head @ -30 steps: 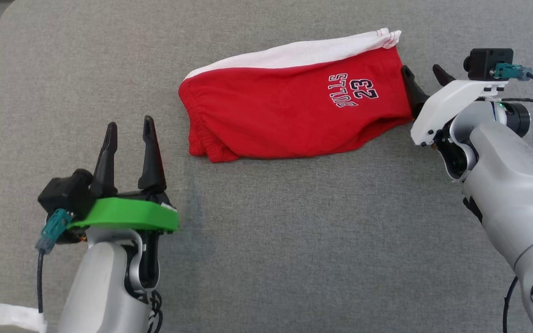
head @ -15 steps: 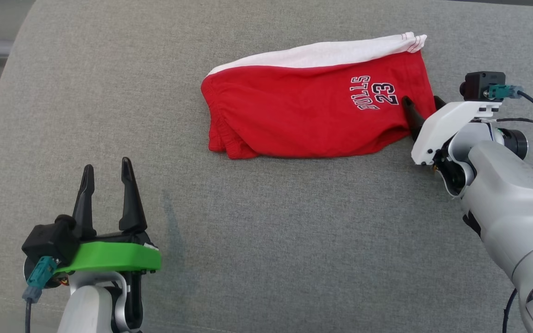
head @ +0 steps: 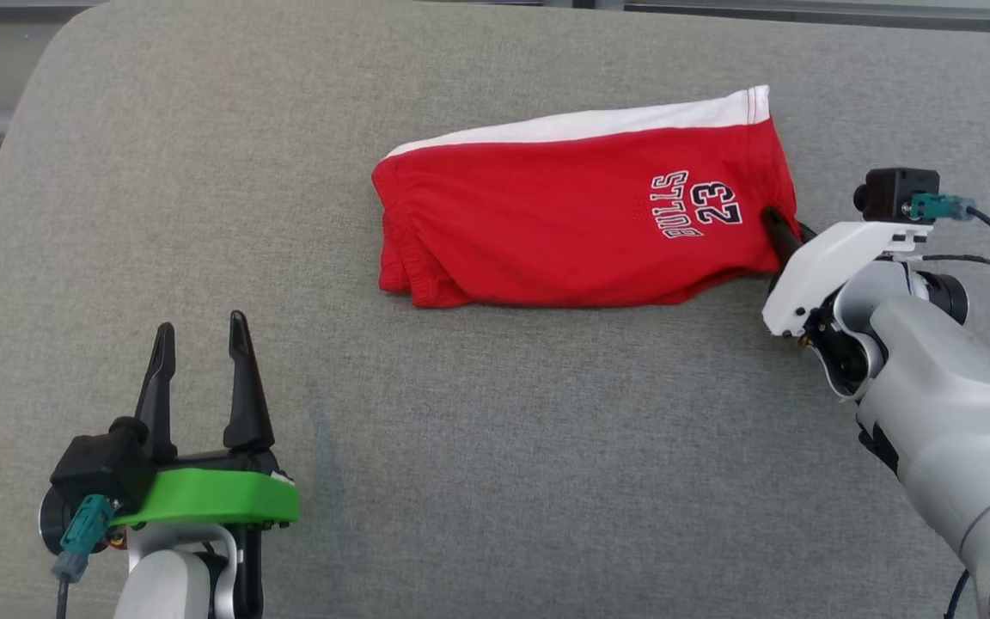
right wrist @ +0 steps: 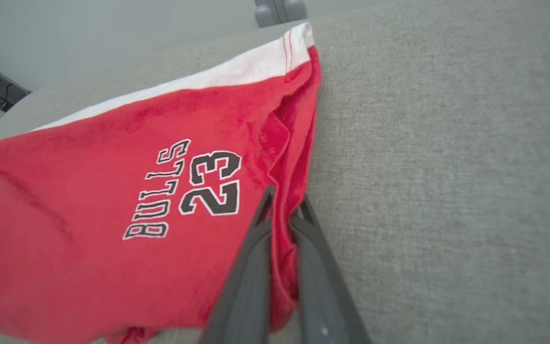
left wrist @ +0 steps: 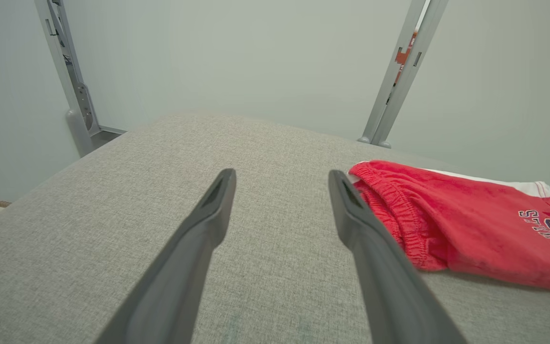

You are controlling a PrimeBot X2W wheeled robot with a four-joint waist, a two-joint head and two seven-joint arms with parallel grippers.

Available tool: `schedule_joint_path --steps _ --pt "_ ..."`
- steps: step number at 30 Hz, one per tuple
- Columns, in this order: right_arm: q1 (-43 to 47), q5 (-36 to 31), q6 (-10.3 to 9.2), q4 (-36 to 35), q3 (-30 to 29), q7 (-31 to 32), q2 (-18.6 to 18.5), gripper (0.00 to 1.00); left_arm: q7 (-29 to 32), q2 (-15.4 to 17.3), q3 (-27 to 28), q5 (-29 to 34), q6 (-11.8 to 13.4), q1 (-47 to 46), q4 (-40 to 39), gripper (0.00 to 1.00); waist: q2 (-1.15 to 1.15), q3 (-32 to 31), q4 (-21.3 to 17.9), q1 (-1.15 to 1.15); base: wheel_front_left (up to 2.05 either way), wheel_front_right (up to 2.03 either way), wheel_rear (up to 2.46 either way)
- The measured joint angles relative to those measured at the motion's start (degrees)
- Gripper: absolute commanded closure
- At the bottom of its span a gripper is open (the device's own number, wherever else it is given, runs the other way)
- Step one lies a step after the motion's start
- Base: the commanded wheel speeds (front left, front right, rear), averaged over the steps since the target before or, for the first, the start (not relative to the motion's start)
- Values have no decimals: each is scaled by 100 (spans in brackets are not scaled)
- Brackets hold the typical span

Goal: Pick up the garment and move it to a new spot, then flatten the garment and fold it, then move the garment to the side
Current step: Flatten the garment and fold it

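Observation:
The garment (head: 572,223) is a pair of red shorts with a white side stripe and "BULLS 23" print, lying folded on the grey cushion. My right gripper (head: 787,225) is shut on its right hem edge; in the right wrist view the fingers pinch a fold of the garment (right wrist: 112,191) where the right gripper (right wrist: 282,203) meets it. My left gripper (head: 198,331) stands open at the lower left, well clear of the cloth. In the left wrist view the garment's (left wrist: 470,224) elastic waistband lies to the right of the left gripper (left wrist: 280,179).
The grey cushion (head: 504,447) spreads wide below and left of the shorts. Its rounded edge runs along the far left and top. Metal frame posts (left wrist: 399,71) stand behind it against a pale wall.
My right gripper moved in over the right hem of the shorts and shut on it. The head camera shifted, so the whole picture slid. The left gripper stays open.

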Motion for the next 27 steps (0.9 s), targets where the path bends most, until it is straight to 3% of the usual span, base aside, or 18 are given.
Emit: schedule_joint_path --steps 17,27 --pt "1024 866 0 -480 -73 -337 -1267 100 0 -1 191 115 -108 311 11 0 0 -592 -557 0 0 0 0" --pt "993 914 -1 -724 62 -501 -1241 100 0 -1 138 92 -90 396 -16 0 0 -695 -619 0 0 0 0"
